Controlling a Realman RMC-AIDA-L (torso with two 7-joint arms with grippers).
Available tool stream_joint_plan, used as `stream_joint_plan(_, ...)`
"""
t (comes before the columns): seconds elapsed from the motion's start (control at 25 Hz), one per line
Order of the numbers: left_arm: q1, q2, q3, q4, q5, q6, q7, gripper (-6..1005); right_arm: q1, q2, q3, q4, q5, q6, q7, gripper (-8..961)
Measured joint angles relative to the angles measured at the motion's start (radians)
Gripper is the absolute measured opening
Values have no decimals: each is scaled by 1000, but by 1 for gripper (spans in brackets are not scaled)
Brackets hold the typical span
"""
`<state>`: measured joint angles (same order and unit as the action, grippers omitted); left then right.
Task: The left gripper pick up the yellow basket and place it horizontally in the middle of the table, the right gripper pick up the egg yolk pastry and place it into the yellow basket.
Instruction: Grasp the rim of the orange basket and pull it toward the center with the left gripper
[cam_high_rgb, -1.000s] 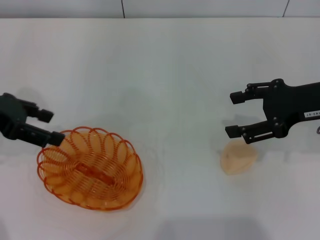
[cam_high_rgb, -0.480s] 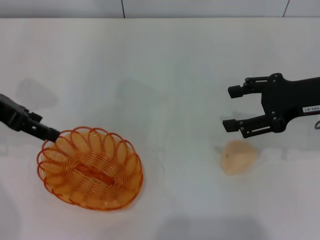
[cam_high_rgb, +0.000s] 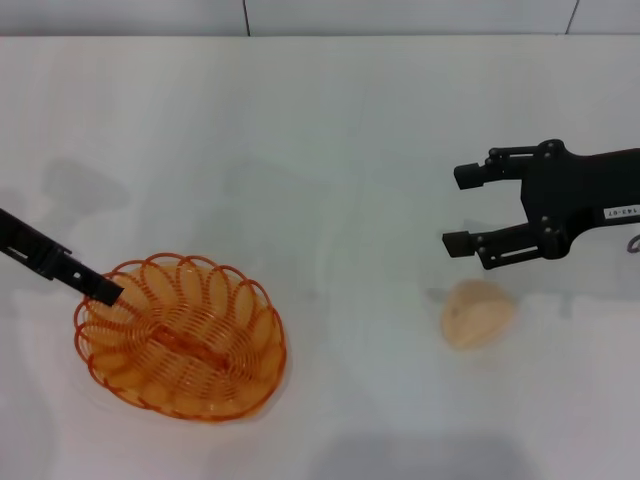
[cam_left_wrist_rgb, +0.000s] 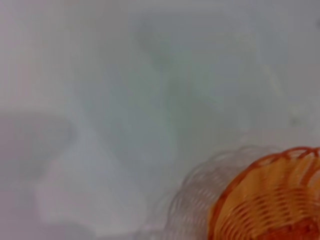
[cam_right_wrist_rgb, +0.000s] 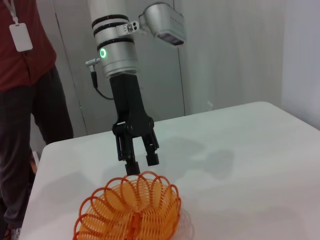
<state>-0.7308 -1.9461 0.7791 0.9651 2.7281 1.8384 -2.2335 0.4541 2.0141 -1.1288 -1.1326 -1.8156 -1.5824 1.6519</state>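
Observation:
The yellow basket (cam_high_rgb: 180, 335) lies on the white table (cam_high_rgb: 330, 150) at the front left, not held. It also shows in the left wrist view (cam_left_wrist_rgb: 270, 200) and the right wrist view (cam_right_wrist_rgb: 131, 210). My left gripper (cam_high_rgb: 105, 288) points down at the basket's left rim. In the right wrist view the left gripper (cam_right_wrist_rgb: 140, 162) is open, with its tips just above the rim. The egg yolk pastry (cam_high_rgb: 477, 313) sits on the table at the right. My right gripper (cam_high_rgb: 460, 210) is open and empty, hovering just behind the pastry.
A person in a red shirt (cam_right_wrist_rgb: 25, 100) stands beyond the table's left side. The table's far edge (cam_high_rgb: 320, 37) meets a grey wall.
My left gripper has turned on edge and come down at the basket's left rim. My right gripper has drifted slightly away from the pastry. Basket and pastry have not moved.

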Motion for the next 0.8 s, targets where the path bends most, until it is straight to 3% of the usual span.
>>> stream_joint_plan(0.24,-3,6,57,-7,33,-16,-47,796,0,0,-1,-1,0,-1,0,832)
stream_joint_plan(0.8,-30,-13,83,-101,71,-93,-53,779,0,0,-10,2,0,-1,0,833)
